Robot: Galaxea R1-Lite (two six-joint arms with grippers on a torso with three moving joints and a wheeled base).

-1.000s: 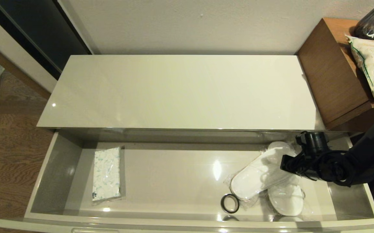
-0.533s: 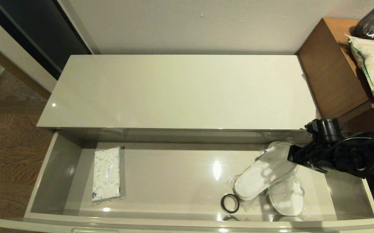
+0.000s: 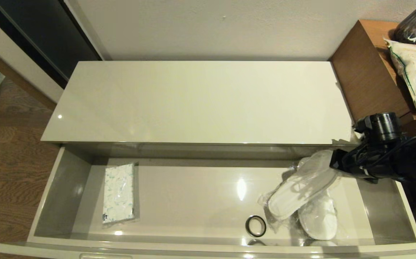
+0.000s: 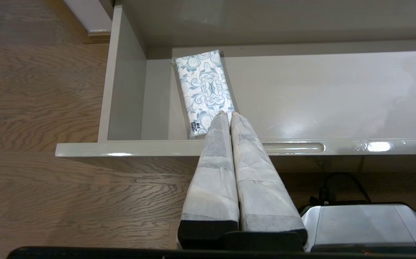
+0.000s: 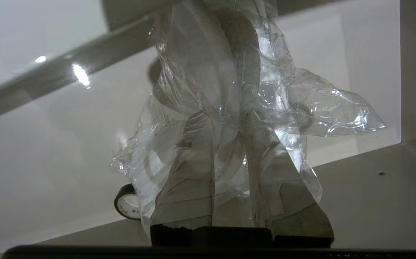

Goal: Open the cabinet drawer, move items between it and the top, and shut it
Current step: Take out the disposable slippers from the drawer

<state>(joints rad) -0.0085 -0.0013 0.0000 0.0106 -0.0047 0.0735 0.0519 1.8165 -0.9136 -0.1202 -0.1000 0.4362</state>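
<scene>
Here, the wide cabinet drawer (image 3: 67, 187) stands pulled open below the glossy top (image 3: 193, 100), holding a tissue pack (image 3: 118, 192), a tape roll (image 3: 255, 226) and bagged slippers (image 3: 301, 190). The right gripper (image 5: 229, 118) is clamped on one slipper's clear bag, raising its heel end above the drawer's right side. Light, floppy and slick, it looks best pinched through the slipper itself; the left gripper (image 4: 228, 115) rests pressed together before the drawer front.

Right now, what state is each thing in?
Drawer: pulled open.
Top: bare.
Bagged slipper: gripped by right fingers, one end lifted.
Second slipper: flat in drawer.
Tape roll: flat in drawer.
Tissue pack: flat in drawer.
Left gripper: shut, empty.
</scene>
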